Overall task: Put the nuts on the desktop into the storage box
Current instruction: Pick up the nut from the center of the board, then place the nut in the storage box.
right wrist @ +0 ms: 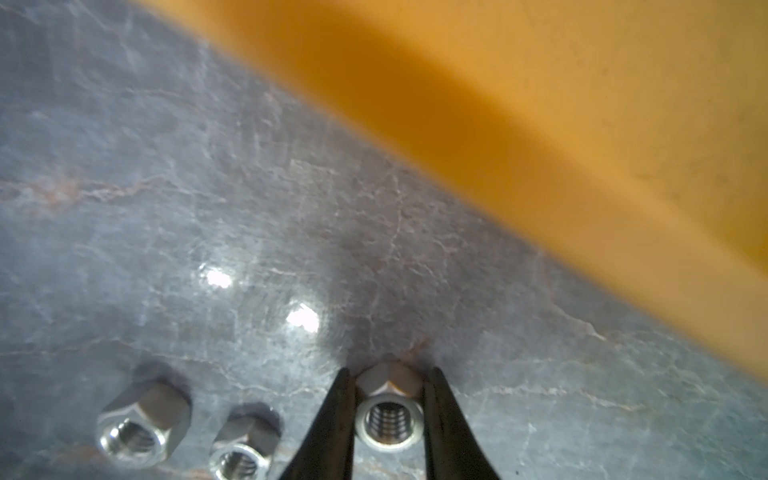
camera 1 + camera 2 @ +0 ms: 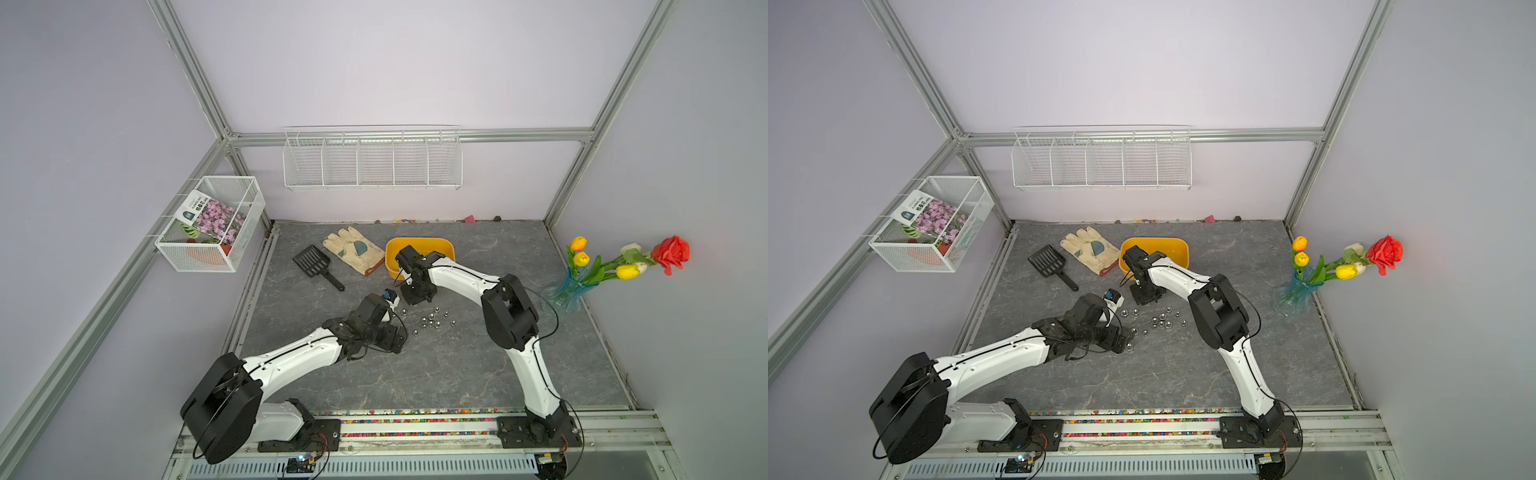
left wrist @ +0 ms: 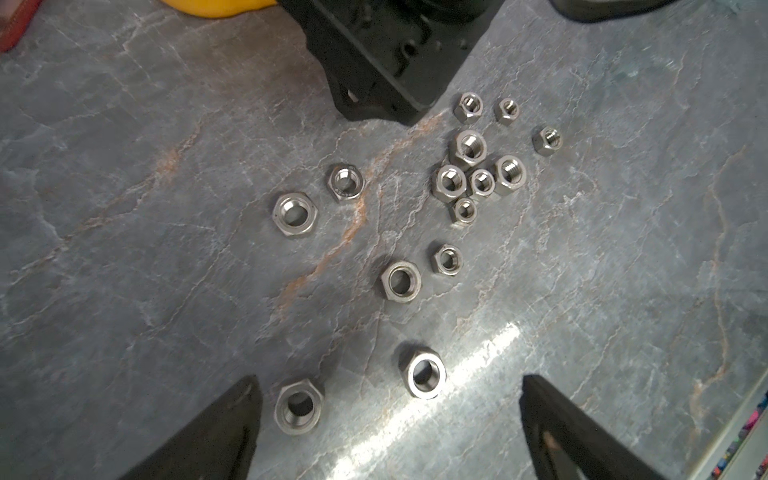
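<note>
R gripper jaws narrow, clamped on one nut near storage box. L gripper jaws wide, above loose nuts on desktop. Seed pkt text too small to read.

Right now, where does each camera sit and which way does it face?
Top views: high at the front, looking down toward the back wall; both show desktop, left arm, right arm, storage box.
Left wrist: above the open left gripper, looking down at loose nuts; its two fingers show.
Right wrist: low above the right gripper, shut on a nut, looking down at the desktop beside the storage box.
Shared: both wrist views catch the storage box and loose nuts.
</note>
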{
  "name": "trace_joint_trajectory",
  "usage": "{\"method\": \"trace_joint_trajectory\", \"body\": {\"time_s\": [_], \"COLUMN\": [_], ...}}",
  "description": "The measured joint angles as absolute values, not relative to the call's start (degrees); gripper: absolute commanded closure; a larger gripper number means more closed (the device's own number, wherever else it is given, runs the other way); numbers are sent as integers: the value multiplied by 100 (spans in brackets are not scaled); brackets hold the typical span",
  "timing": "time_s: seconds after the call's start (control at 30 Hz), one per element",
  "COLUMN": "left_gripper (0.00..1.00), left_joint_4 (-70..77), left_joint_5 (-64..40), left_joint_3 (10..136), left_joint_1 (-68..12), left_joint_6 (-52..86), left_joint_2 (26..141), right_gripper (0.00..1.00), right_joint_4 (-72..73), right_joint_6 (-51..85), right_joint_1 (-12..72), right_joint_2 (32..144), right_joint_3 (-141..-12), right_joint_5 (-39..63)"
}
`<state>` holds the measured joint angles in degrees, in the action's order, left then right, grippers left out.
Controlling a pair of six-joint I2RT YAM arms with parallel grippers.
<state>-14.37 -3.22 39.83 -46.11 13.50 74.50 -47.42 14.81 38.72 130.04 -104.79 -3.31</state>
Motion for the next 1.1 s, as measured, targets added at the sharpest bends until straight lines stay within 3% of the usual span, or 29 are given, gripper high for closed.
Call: {"method": "trace_joint_trajectory", "body": {"time_s": [0.53,0.83,1.1], "left_gripper": [1,1,1], "left_joint_4": [-346,436,1118], "left_joint_5": [-143,36,167], "left_joint_3": [3540,3813,4268], "left_joint_1": [-4615,-4615,-4615], "left_joint_6": [952,604,279], "left_joint_2": [6759,7695,8455], "right_gripper": [89,90,90], "right_joint_4": [-5240,-5533,-5601], "right_joint_6": [1492,1444,1385], "right_joint_1": [3708,3076,2687], "right_joint_2": [12449,13207,14040], "right_joint_3": [-11754,-13421,-13616], "right_joint_5": [-731,-770,-735]}}
